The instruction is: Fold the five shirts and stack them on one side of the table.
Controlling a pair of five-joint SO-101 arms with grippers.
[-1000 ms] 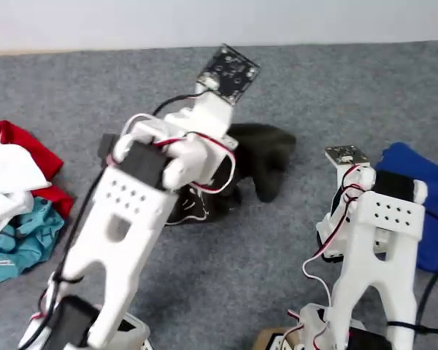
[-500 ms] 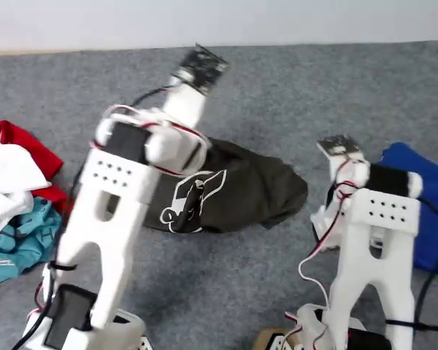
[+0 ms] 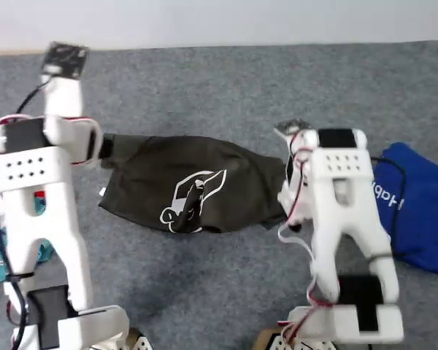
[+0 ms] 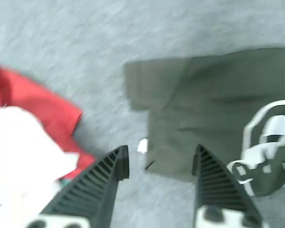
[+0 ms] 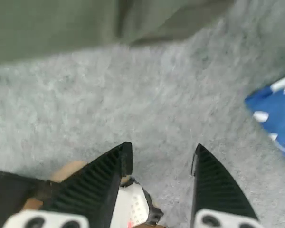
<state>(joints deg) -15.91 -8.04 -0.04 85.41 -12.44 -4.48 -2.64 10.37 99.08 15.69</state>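
Nearest the front edge of the grey table (image 3: 226,292) stand the bases of the two white arms, one on each side of the dark shirt (image 3: 204,182).

The dark shirt lies in the middle of the table between the arms. It is spread out but rumpled, with its white print facing up.

The right gripper (image 5: 161,152) hangs over bare table just off the dark shirt's right edge. Its fingers are wide apart and hold nothing. In the right wrist view the dark shirt (image 5: 61,23) lies beyond the fingertips.

The blue shirt (image 3: 416,211) is to the right of the dark shirt, lying flat and apart from it, with the right arm between them. A corner of the blue shirt (image 5: 275,118) also shows in the right wrist view.

The left gripper (image 4: 160,156) hangs over the left edge of the dark shirt (image 4: 213,104), above a small white tag (image 4: 142,145). Its fingers are also spread wide and hold nothing.

Further left of the dark shirt, apart from it, the red shirt (image 4: 33,99) lies in a heap. The white shirt (image 4: 19,147) lies on top of the red one.

Beyond the dark shirt, bare grey table runs to the far edge.
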